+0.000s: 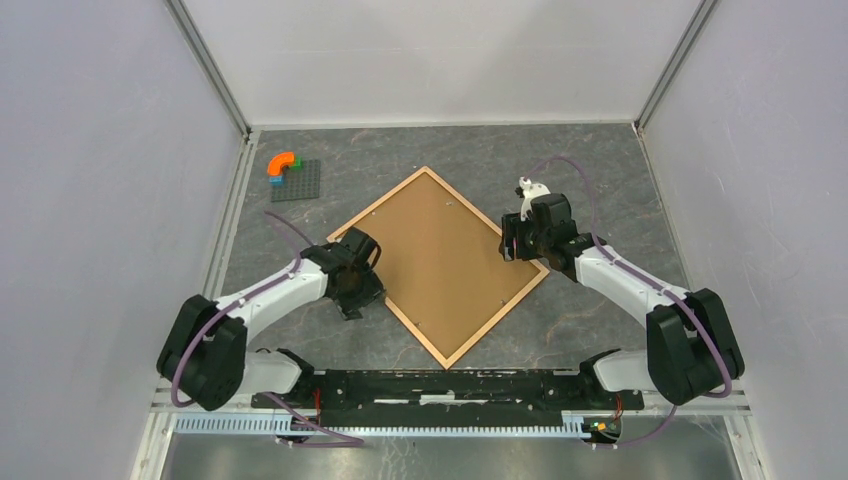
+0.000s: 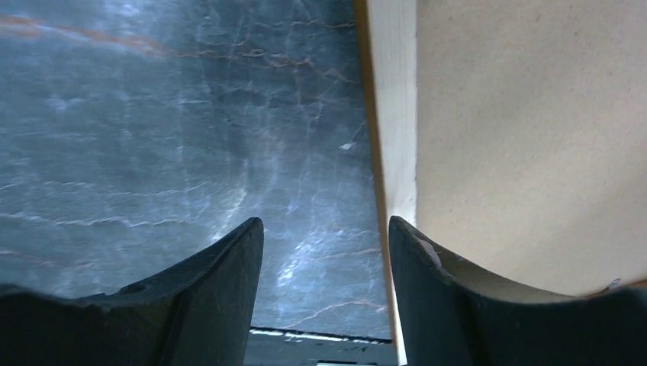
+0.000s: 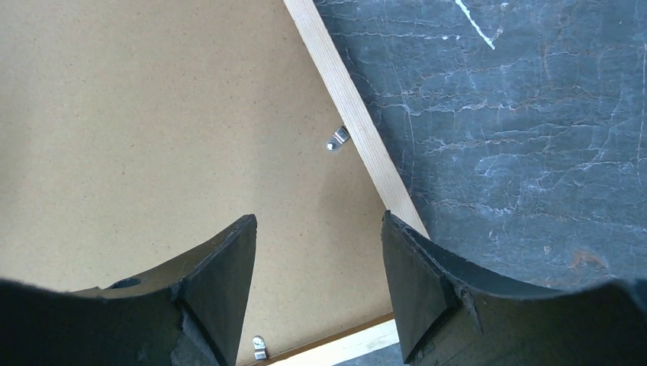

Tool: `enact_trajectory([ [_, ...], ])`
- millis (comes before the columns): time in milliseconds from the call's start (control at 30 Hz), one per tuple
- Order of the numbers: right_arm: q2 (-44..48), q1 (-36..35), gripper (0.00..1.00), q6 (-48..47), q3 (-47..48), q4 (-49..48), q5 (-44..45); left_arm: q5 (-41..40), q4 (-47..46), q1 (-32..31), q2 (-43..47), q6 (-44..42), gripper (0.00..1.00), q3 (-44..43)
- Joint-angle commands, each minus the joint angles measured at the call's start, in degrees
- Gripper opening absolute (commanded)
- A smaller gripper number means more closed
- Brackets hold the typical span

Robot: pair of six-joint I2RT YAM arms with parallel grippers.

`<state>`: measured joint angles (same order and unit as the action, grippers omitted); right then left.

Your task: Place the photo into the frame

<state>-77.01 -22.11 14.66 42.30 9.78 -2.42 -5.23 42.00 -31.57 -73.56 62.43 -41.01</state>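
The frame (image 1: 497, 319) lies face down as a diamond in the middle of the table, its light wood moulding around a brown backing board (image 1: 440, 260). The photo is out of view. My left gripper (image 1: 362, 298) hovers open at the frame's lower left edge. In the left wrist view the moulding (image 2: 395, 114) runs just inside the right finger, and nothing sits between the fingers of the gripper (image 2: 326, 229). My right gripper (image 1: 515, 245) stands open over the frame's right corner. In the right wrist view the gripper (image 3: 319, 225) is above the board (image 3: 152, 114) and moulding (image 3: 358, 137), holding nothing.
A dark grey baseplate (image 1: 295, 180) with an orange curved brick (image 1: 281, 162) sits at the back left. Small metal clips (image 3: 337, 139) hold the board along the moulding. White walls close in the table on three sides.
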Motion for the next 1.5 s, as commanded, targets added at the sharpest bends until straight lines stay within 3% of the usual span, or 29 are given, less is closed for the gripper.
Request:
enact_trajectory([
  [0,0.22,0.05,0.67,-0.89,1.7,-0.39,-0.31,2.86,-10.3,0.28,-3.82,7.63,0.67,-0.12],
  [267,0.15,0.05,0.66,-0.76,0.06,-0.82,-0.4,2.36,-13.23,0.27,-9.01,7.04,0.67,1.44],
  [467,-1.94,0.06,0.66,-1.48,2.51,-0.63,-0.03,0.02,-11.37,0.01,-15.48,-0.75,0.41,-2.05],
  [700,-3.92,0.05,0.66,-4.39,5.91,0.98,3.8,-5.06,-8.75,-1.42,-16.61,-17.5,0.12,-7.06],
  [1033,-10.48,0.78,0.68,-4.19,12.2,1.12,2.56,-9.61,-3.69,-2.22,-17.85,-35.83,0.06,-15.21],
  [1467,-22.04,0.31,0.63,-4.04,21.12,1.32,3.64,-8.78,-3.26,-2.1,-22.41,-36.09,0.05,-18.32],
])
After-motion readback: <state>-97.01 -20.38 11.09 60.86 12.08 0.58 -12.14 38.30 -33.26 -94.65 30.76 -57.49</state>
